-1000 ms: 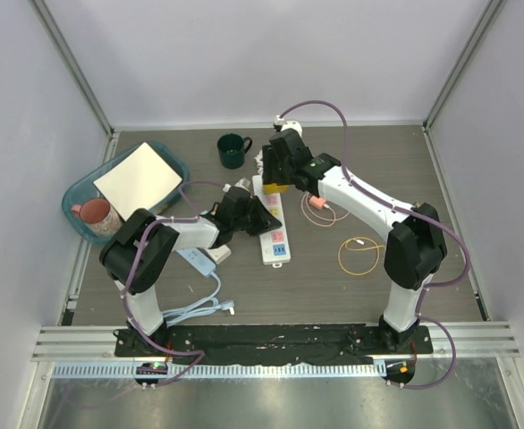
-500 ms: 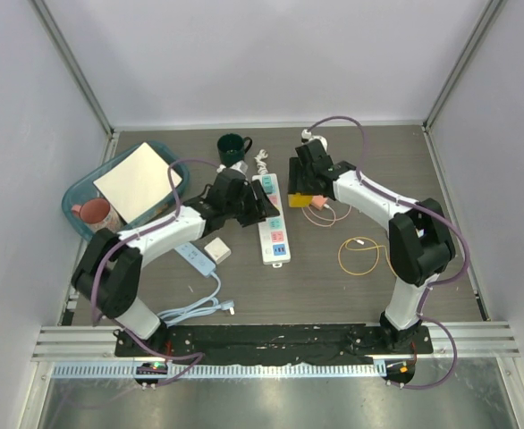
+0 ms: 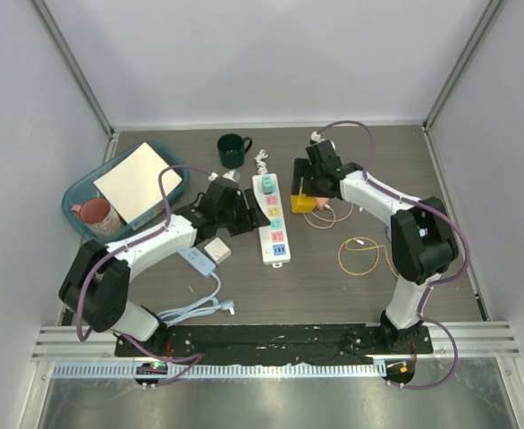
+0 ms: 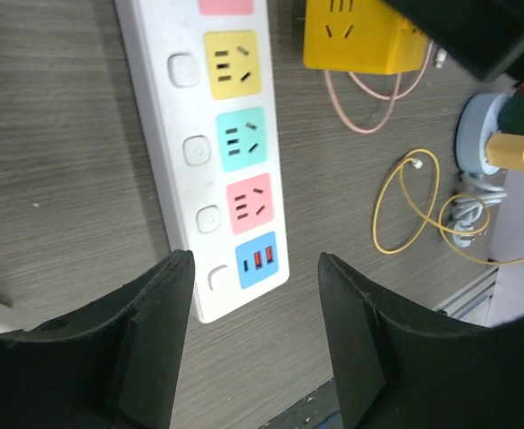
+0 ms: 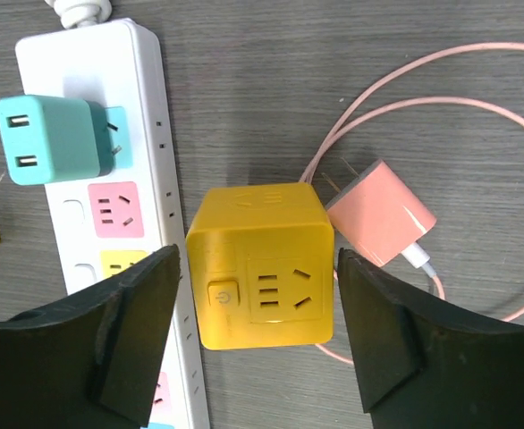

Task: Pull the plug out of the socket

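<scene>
The white power strip (image 3: 272,223) lies in the middle of the table, with a teal plug (image 3: 266,184) seated in its far socket. The strip (image 5: 146,107) and teal plug (image 5: 52,138) also show in the right wrist view. A yellow cube plug (image 3: 302,204) lies on the table just right of the strip, free of it. My right gripper (image 3: 309,189) is open above the cube (image 5: 262,264), its fingers apart on both sides. My left gripper (image 3: 250,214) is open and empty by the strip's left edge, beside the strip's middle.
A pink charger (image 5: 378,212) with its pink cable lies right of the cube. A yellow cable loop (image 3: 360,255) lies further right. A green mug (image 3: 233,150) stands at the back. A teal tray (image 3: 83,192) sits at left. A blue adapter and cable (image 3: 199,264) lie near front.
My right gripper carried the yellow cube from the strip to the table on its right and now stands open around it. My left arm has drawn back left from the strip.
</scene>
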{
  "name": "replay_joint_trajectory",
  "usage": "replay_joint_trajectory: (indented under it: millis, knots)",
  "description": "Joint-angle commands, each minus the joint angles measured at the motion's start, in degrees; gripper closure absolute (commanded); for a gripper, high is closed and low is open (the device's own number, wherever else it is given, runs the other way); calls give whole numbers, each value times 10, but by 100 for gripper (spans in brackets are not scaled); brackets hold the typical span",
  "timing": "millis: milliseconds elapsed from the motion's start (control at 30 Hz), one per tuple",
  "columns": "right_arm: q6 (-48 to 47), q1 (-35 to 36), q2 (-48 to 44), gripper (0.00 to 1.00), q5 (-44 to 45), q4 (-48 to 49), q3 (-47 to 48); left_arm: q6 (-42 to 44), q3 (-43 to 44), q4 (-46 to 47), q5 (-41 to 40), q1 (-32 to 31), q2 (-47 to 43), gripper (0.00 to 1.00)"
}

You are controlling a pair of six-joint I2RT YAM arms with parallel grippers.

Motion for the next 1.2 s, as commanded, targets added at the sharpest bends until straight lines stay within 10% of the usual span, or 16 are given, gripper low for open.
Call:
replay_joint_trajectory:
  millis: [0, 1167]
  knots:
    - [4, 2, -38, 20, 20, -2, 50, 7, -18, 18, -4, 5, -9, 39]
    - [-29, 120, 174, 35, 106, -78, 311, -33, -133, 235, 25, 7, -20, 46]
